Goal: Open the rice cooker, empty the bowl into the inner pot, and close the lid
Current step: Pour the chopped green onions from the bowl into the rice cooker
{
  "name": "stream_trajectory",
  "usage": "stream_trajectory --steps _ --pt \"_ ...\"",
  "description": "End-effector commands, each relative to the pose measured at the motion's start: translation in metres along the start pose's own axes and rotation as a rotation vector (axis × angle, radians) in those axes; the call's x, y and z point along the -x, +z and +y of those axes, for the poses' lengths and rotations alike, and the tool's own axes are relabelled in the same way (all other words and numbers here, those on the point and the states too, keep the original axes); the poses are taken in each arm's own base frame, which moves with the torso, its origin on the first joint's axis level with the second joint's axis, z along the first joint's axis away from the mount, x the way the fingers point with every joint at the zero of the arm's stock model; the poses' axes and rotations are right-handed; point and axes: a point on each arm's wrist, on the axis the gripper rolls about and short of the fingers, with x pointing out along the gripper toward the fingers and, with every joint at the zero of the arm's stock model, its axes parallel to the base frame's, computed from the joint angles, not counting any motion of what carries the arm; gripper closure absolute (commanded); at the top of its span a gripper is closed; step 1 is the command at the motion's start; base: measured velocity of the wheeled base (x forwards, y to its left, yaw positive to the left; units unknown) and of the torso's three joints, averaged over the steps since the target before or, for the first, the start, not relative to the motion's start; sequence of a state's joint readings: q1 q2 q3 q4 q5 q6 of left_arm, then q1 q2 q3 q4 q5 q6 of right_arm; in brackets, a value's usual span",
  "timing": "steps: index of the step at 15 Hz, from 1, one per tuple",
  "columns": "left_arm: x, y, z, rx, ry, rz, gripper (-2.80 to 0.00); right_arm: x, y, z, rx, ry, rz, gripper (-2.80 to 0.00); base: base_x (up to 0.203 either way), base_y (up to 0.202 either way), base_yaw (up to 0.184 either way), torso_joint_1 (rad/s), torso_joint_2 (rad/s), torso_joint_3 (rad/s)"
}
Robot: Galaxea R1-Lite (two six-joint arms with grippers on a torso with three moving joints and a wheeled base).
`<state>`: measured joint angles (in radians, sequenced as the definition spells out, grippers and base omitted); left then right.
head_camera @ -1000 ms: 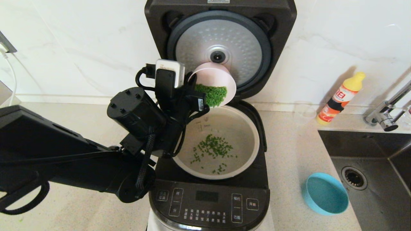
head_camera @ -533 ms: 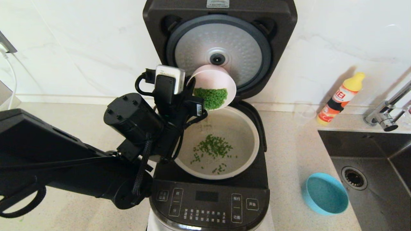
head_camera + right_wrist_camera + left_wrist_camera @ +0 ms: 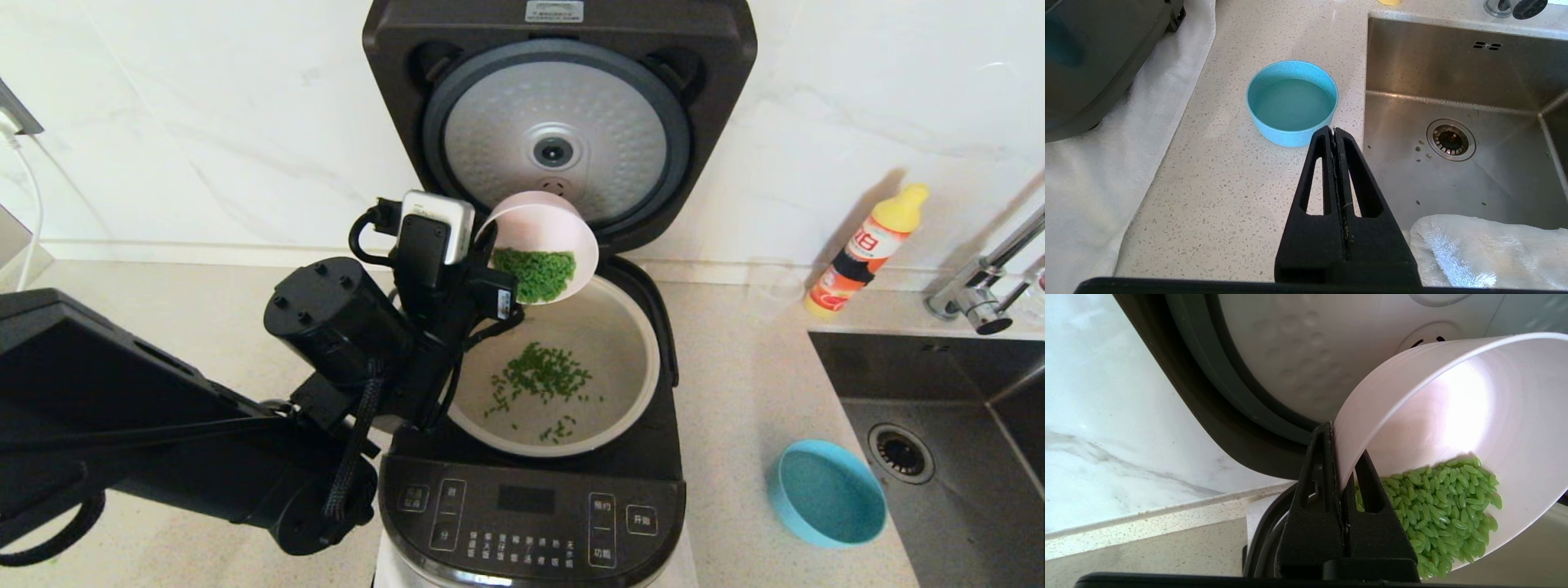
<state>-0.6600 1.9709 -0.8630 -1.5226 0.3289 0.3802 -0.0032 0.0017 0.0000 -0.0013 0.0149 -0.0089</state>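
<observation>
The black rice cooker (image 3: 531,506) stands open, its lid (image 3: 558,131) upright with the dimpled silver disc facing me. The inner pot (image 3: 629,359) holds scattered green grains (image 3: 543,376). My left gripper (image 3: 490,265) is shut on the rim of a pink bowl (image 3: 543,224), held tilted over the pot's back left edge. Green grains (image 3: 1445,506) lie heaped at the bowl's low side in the left wrist view, where the gripper (image 3: 1337,457) pinches the bowl wall (image 3: 1453,400). My right gripper (image 3: 1334,132) is shut and empty, parked above the counter near the sink.
An empty blue bowl (image 3: 826,492) sits on the counter right of the cooker, beside the steel sink (image 3: 963,441); it shows too in the right wrist view (image 3: 1292,102). An orange and yellow bottle (image 3: 865,249) and a tap (image 3: 984,286) stand by the wall. White towels (image 3: 1486,249) lie near the sink.
The left gripper has lowered the pink bowl a little toward the pot's rim. The grains in the pot look unchanged.
</observation>
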Motion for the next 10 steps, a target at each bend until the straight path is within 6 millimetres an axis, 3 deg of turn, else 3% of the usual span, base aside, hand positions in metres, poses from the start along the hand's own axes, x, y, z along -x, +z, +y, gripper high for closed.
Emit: stream_trajectory --steps 1,4,10 --pt "0.001 0.001 0.0 -0.008 0.004 -0.006 0.0 0.0 0.0 0.0 0.0 0.001 0.002 0.0 0.0 0.0 0.0 0.0 0.0 0.0" --pt "0.006 -0.017 -0.006 -0.081 -0.059 0.039 0.0 0.0 0.0 0.0 0.0 0.001 0.0 0.0 0.0 0.0 0.0 0.0 0.0 0.0" --pt "0.001 -0.005 -0.003 -0.14 -0.051 -0.01 0.0 0.0 0.0 0.0 0.0 0.001 0.0 0.0 0.0 0.0 0.0 0.0 0.0 0.0"
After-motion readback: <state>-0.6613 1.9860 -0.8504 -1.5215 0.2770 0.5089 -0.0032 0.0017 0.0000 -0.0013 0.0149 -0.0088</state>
